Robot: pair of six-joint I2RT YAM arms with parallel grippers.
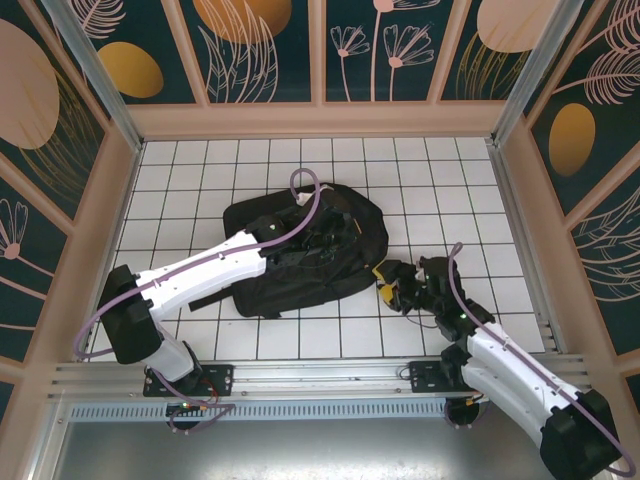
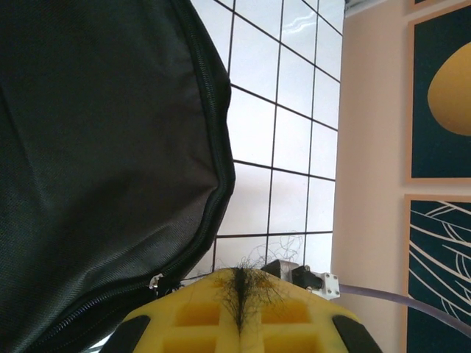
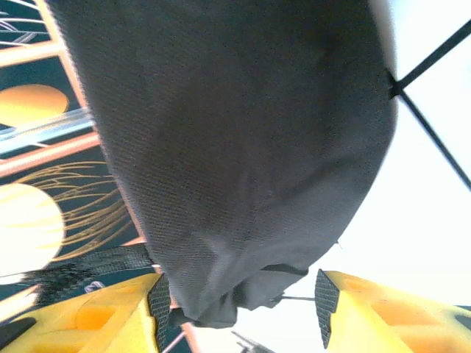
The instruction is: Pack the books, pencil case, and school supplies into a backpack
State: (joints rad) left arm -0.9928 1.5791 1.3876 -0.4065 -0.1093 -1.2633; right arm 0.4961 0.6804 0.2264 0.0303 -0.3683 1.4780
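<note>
A: What is the left gripper [image 2: 239, 285] doing?

B: It sits over the backpack [image 1: 262, 285], which lies flat in the middle of the surface [image 1: 190, 200]. Its fingers [image 2: 199, 316] are pressed together on a tuft of black fibres [image 2: 240, 290]. I can't tell whether that is a real hold on the bag.

A: And at the backpack's right edge?

B: The right gripper [image 3: 241, 298] stands spread, with a fold of fabric [image 3: 221, 294] hanging between the pads [image 3: 158, 301]. The bag looks soft and floppy, so I'd grip along the firmer zip seam [image 2: 88, 305], not loose cloth.
</note>
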